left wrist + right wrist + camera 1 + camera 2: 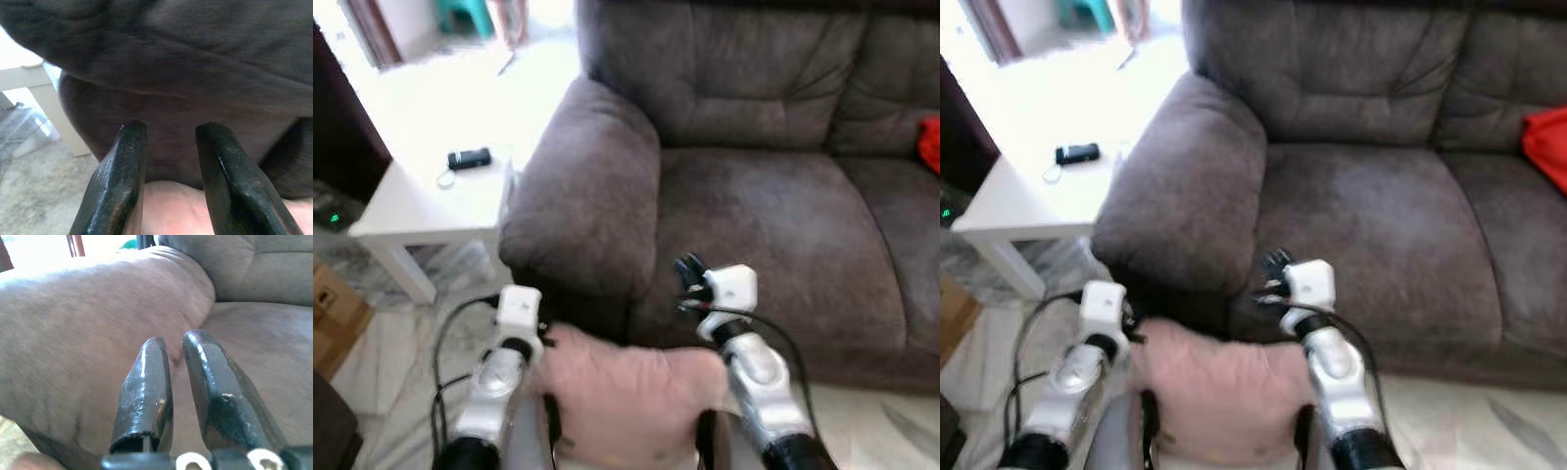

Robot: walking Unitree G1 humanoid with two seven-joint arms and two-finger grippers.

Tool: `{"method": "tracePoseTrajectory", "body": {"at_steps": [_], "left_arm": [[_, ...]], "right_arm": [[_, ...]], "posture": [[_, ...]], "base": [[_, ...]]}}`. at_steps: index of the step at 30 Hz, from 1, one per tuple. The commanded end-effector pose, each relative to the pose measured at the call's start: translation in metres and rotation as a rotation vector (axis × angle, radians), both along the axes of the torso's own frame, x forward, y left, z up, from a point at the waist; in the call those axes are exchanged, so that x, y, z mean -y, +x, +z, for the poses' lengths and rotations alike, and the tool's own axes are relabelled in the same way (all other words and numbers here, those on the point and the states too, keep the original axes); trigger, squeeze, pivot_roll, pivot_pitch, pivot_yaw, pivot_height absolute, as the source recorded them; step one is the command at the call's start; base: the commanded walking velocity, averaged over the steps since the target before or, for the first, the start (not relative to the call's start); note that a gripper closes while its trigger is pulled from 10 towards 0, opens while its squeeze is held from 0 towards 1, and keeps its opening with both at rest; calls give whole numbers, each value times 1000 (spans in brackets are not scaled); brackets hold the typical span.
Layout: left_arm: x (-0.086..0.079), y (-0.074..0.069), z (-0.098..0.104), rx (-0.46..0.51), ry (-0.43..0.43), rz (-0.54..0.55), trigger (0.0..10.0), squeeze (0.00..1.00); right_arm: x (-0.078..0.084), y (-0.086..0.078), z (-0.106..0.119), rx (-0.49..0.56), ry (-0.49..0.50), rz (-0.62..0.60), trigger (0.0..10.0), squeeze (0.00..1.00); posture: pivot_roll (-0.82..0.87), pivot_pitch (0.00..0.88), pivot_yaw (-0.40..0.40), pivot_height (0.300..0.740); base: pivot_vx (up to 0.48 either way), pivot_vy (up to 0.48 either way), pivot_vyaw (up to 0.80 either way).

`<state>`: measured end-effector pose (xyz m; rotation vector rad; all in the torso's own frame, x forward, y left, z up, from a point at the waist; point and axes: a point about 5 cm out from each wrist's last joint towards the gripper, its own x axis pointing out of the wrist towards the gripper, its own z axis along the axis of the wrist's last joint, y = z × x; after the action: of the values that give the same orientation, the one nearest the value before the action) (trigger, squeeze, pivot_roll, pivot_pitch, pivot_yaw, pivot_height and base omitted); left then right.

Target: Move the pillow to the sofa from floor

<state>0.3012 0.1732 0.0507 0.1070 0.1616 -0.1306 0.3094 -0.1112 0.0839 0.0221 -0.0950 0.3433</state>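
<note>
Pressing pink pillow point(626, 401) between both forearms, below my fingers. White side table point(421, 211) with black device point(470, 158) stands left. Left gripper point(168, 142) fingers parted a little, empty, facing sofa point(773, 206) armrest point(587, 196). Right gripper point(177, 357) fingers narrowly apart, empty, over seat. Red cloth point(929, 143) far right. Pale tiled floor point(391, 343).

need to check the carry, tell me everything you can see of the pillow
The pillow is pale pink, soft and plump, with a cloth-like surface that creases near its edges. It is held between the two arms, low in front of the sofa by the armrest, not on the seat. The left gripper has its fingers parted above the pillow's pink surface; the right gripper points at the armrest.
</note>
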Motion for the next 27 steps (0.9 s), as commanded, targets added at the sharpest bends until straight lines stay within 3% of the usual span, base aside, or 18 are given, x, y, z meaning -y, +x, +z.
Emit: {"method": "tracePoseTrajectory", "body": {"at_steps": [1, 8, 10, 13, 16, 22, 27], "left_arm": [[-3, -3, -5, -23, 7, 2, 10000, 0], [-1, -5, -11, -75, 25, -29, 10000, 0], [-2, -8, -18, -151, -5, -25, 10000, 0], [-18, -7, -24, -215, 8, 91, 10000, 0], [-32, -5, -23, -215, -22, 175, 10000, 0], [-44, 3, -18, -214, -74, 208, 10000, 0], [-43, 13, -11, -208, -133, 159, 10000, 0]], "right_arm": [[-5, -2, -1, -4, -8, 24, 10000, 0], [-6, -3, -2, -8, -8, 31, 10000, 0], [-6, -5, -3, -10, -8, 36, 10000, 0], [-6, -5, -1, -7, -11, 39, 10000, 0], [-7, -4, 4, 7, -12, 49, 10000, 0], [-8, -4, 19, 49, -1, 67, 10000, 0], [-8, -7, 27, 58, 12, 74, 10000, 0]], "posture": [[141, 61, -33, 459], [139, 64, -31, 459], [138, 73, -32, 459], [135, 87, -35, 459], [130, 101, -40, 459], [108, 143, -52, 459], [94, 181, -53, 459]], "base": [[0, 0, 0], [0, 0, 0], [0, 0, 0], [0, 0, 0], [0, 0, 0], [0, 0, 0], [0, 0, 0]]}}
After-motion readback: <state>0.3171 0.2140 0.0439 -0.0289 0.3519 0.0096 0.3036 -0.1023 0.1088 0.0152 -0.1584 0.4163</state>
